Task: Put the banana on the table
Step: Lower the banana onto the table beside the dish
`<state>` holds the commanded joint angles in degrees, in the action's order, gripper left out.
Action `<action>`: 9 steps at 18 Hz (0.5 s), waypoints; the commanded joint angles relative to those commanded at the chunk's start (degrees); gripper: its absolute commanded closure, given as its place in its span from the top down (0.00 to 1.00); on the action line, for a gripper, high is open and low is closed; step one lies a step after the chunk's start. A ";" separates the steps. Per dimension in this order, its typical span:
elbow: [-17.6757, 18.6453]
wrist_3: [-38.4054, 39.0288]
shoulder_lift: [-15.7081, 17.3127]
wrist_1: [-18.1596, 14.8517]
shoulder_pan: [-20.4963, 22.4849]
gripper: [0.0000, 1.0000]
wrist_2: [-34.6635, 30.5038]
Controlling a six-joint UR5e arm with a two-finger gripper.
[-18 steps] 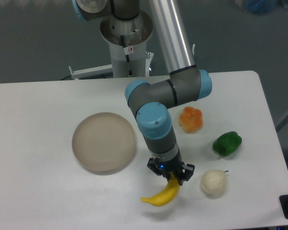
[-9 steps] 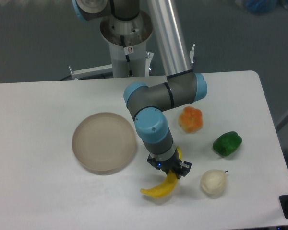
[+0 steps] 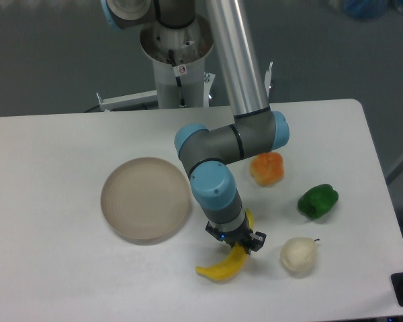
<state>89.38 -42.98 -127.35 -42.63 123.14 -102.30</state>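
Note:
The bright yellow banana (image 3: 221, 267) lies low over the white table (image 3: 54, 268), right of the round dish and left of the pale fruit. Its upper end runs up under my gripper (image 3: 238, 242), whose dark fingers stand around it, shut on the banana. Whether the banana's lower tip touches the tabletop I cannot tell. The wrist hides the middle of the banana.
A round beige dish (image 3: 146, 198) sits left of the gripper. An orange lumpy fruit (image 3: 267, 168), a green pepper (image 3: 318, 200) and a pale whitish round fruit (image 3: 299, 255) lie to the right. The arm's base stands behind the table's back edge.
The gripper with the banana has moved down toward the table over the last second, and the banana's free tip now sits a little lower in the view.

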 joint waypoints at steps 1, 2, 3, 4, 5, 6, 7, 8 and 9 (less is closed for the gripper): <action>0.00 0.09 -0.09 0.00 0.00 0.38 0.00; -0.17 0.44 -0.17 -0.09 0.00 0.40 0.26; -0.18 0.44 -0.18 -0.09 0.00 0.40 0.44; -0.18 0.53 -0.18 -0.09 0.00 0.40 0.44; -0.18 0.53 -0.18 -0.09 0.00 0.40 0.44; -0.09 0.53 -0.18 -0.09 0.00 0.40 0.44; -0.09 0.44 -0.18 -0.09 0.00 0.40 0.44; -0.09 0.44 -0.18 -0.09 0.00 0.40 0.44; -0.09 0.44 -0.26 -0.09 0.00 0.40 0.44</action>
<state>89.30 -42.54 -127.62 -42.71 123.13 -101.87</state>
